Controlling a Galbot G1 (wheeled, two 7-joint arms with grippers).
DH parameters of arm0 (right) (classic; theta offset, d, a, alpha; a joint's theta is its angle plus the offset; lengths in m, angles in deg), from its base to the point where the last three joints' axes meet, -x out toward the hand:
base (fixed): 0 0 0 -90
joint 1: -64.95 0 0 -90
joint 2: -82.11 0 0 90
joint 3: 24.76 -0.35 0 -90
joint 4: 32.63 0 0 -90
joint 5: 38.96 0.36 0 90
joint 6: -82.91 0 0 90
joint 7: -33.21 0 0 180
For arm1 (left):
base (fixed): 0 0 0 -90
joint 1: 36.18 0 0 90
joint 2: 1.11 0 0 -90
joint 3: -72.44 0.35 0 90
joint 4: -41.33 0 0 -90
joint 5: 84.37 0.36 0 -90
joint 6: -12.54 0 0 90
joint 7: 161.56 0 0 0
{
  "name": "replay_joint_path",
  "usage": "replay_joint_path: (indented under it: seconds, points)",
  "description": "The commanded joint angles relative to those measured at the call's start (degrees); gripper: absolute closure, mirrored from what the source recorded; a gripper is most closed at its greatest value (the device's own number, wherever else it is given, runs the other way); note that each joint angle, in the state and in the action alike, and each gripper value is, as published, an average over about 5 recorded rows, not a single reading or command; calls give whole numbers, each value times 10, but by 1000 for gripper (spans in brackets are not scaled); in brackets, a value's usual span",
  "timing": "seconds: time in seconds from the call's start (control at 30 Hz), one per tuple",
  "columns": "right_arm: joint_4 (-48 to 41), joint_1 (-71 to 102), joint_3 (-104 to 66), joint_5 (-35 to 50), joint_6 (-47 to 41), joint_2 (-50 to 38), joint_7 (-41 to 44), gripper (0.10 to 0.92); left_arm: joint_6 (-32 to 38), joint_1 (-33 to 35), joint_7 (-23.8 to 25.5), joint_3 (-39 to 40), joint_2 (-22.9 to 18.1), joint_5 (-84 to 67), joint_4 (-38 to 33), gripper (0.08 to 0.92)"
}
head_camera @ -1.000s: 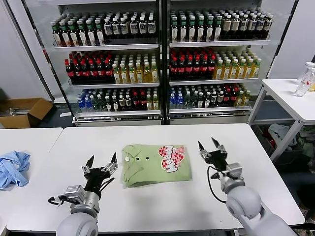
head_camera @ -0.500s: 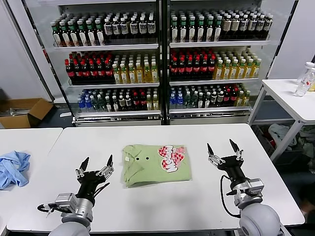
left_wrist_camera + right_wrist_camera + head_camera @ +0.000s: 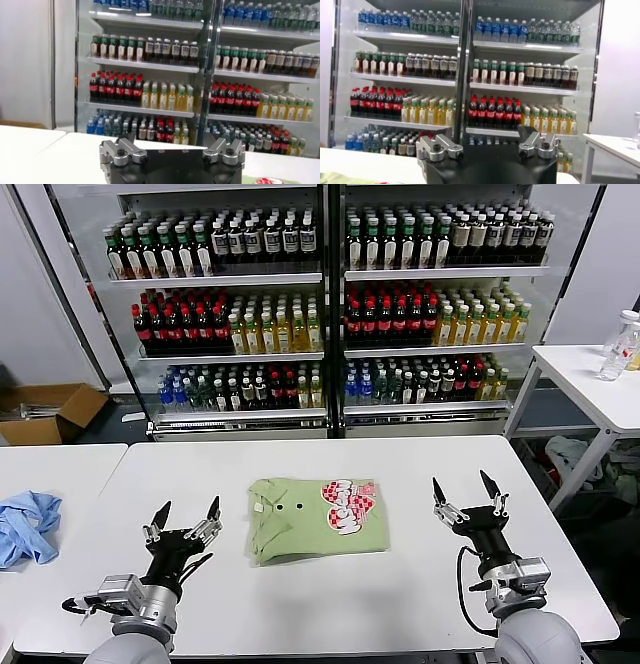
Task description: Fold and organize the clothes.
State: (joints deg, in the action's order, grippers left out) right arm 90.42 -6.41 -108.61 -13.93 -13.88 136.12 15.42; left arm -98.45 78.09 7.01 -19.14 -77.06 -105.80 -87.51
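The light green polo shirt [image 3: 315,517] lies folded into a rectangle at the middle of the white table [image 3: 330,599], collar to the left, red-and-white print at its upper right. My left gripper [image 3: 184,512] is open and empty, raised near the front left of the shirt, fingers pointing up and away. My right gripper [image 3: 466,487] is open and empty, raised to the right of the shirt. A corner of the shirt's print shows at the edge of the left wrist view [image 3: 270,180]. Both wrist views look toward the drinks shelves.
A light blue garment [image 3: 25,525] lies on the neighbouring table at the left. A glass-door drinks fridge [image 3: 325,304] full of bottles stands behind the table. A small white side table [image 3: 590,384] with a bottle is at the right; a cardboard box [image 3: 50,412] sits on the floor.
Both grippers have drawn back from the shirt: the left moved left and toward me, the right moved right and toward me. The shirt has not moved.
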Motion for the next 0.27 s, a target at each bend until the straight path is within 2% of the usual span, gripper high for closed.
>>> replay_joint_path:
  seconds: [0.03,0.27]
  points:
    - [11,9,1,-16,5,6,-9,203,-2,6,1,-9,6,-11,-8,177]
    - [7,3,16,-29,4,10,-8,203,-1,14,3,-15,7,-10,-18,177]
